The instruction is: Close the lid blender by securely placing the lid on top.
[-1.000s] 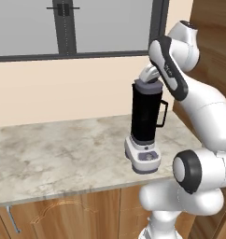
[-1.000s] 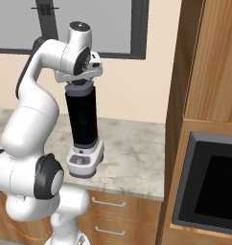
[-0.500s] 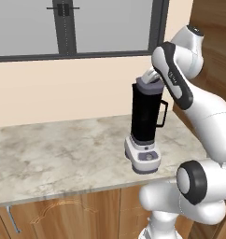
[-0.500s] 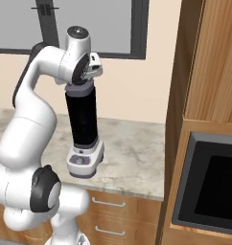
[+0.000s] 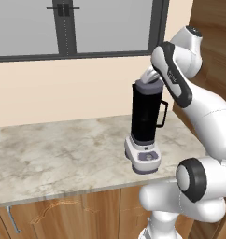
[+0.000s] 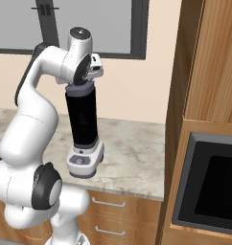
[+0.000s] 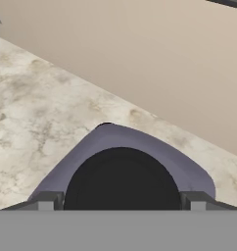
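The lid [image 5: 146,85] is seen resting on the top of the blender [image 5: 144,126], its grey-lavender rim capping the black jar; in the hand view the lid [image 7: 135,147] lies at 6 o'clock with its dark knob between the finger tips. The gripper [image 7: 121,200] is set on either side of the knob, though a firm grip cannot be told. The blender stands on the marble counter [image 5: 49,158], a window [image 5: 77,25] at 12 o'clock behind it.
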### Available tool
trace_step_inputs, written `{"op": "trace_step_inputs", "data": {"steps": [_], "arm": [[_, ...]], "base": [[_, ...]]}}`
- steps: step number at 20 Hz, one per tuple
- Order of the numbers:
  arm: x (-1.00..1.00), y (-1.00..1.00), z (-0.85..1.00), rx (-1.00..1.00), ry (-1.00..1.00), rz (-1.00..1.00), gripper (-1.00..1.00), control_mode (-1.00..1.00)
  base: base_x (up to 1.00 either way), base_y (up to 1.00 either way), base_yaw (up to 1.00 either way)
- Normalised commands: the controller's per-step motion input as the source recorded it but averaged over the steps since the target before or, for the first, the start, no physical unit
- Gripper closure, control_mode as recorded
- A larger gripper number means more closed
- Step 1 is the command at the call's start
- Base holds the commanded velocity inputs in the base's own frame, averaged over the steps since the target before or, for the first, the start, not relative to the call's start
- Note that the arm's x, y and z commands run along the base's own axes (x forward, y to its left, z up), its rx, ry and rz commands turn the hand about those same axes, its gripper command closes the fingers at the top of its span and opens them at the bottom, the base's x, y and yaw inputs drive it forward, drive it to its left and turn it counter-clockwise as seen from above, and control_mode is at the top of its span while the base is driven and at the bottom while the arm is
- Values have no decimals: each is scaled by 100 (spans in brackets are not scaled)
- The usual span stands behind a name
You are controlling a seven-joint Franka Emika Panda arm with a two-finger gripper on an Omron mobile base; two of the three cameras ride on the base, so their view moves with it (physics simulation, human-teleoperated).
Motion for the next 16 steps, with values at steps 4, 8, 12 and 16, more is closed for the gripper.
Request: {"op": "trace_step_inputs", "data": {"steps": [4, 8, 12, 16], "arm": [[21, 11, -16, 0, 0, 0, 100, -100], [1, 1, 0, 0, -7, 0, 100, -100], [0, 0, 0, 0, -13, 0, 100, -100], [0, 0, -24, 3, -13, 1, 100, -100]], "base": [[0, 0, 0], [0, 0, 0], [0, 0, 0], [0, 0, 0]]}}
